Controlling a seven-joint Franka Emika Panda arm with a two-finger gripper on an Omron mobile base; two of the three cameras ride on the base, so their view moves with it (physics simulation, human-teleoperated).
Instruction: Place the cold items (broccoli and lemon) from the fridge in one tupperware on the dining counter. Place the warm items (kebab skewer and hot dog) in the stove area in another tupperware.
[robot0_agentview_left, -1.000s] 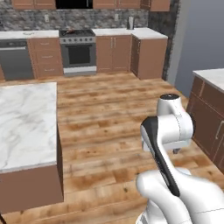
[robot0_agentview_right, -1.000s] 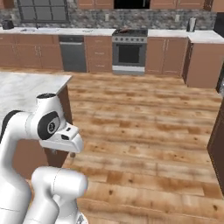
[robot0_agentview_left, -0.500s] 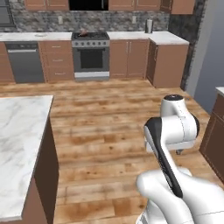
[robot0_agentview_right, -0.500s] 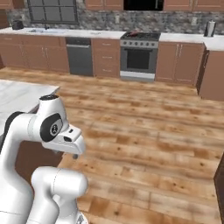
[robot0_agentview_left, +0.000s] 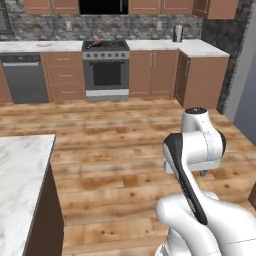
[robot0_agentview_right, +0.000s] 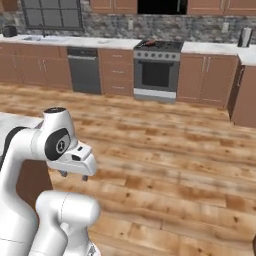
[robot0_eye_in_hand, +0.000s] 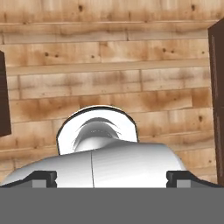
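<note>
Hand view looks down at the brown wooden plank floor (robot0_eye_in_hand: 131, 65), pincer (robot0_eye_in_hand: 112, 177) spread wide, holding nothing; white marble table (robot0_agentview_left: 20, 180) at nine o'clock; steel stove (robot0_agentview_left: 106, 70) at twelve o'clock, small red item (robot0_agentview_left: 96, 43) on top, likely the warm food; drive straight, stop square, arm tucked.
</note>
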